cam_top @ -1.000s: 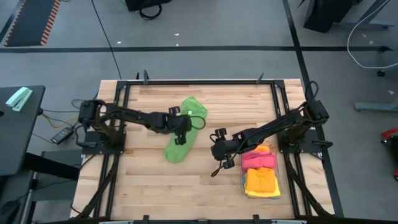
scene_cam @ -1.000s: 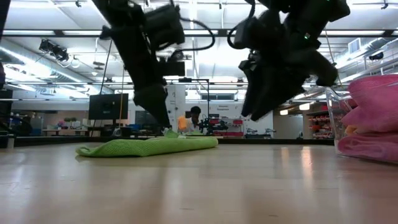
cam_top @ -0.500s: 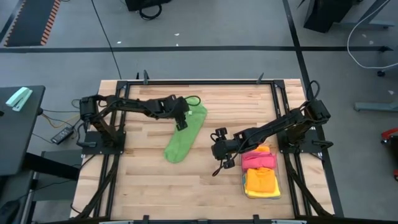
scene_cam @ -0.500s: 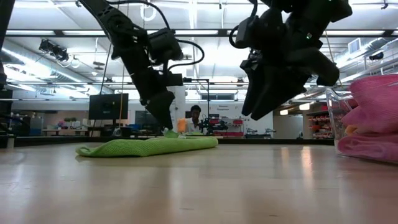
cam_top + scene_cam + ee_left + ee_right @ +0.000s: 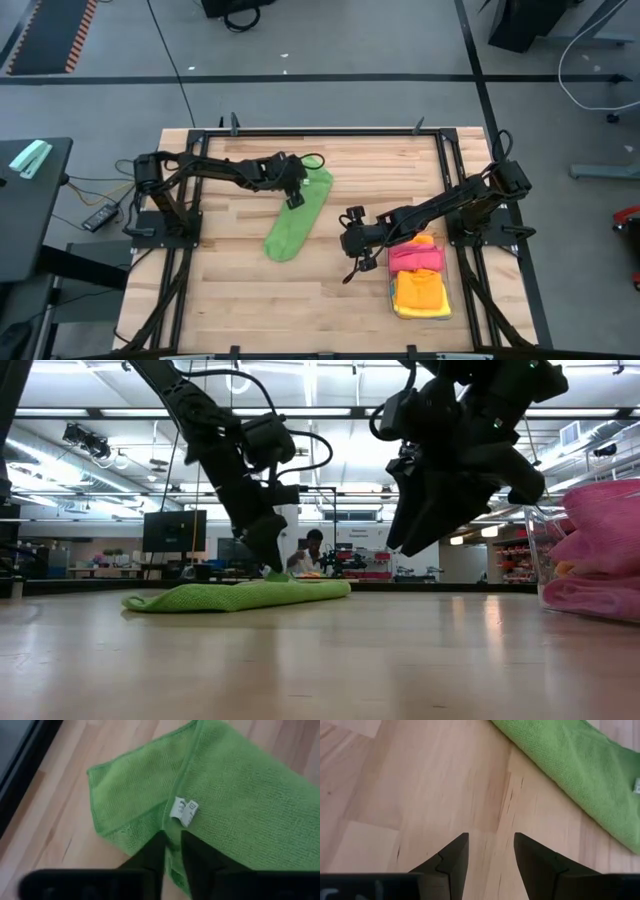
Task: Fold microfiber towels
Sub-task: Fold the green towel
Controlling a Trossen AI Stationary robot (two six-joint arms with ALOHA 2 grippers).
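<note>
Wooden slats of the table (image 5: 230, 300) carry a long green towel (image 5: 296, 225) at centre and a stack of folded towels (image 5: 418, 275) on the right. Since a second ago the left hand (image 5: 294, 198) has slid to the towel's far end, its fingers pinching the hem near the tag, probably starting another fold. Spread over bare wood, the right hand (image 5: 352, 268) hasn't moved.

wooden slatted table (image 5: 230, 290), black-framed: one green microfiber towel (image 5: 296, 224) lay folded at centre; pink, orange, yellow towels (image 5: 418, 276) sat stacked near right edge.
</note>
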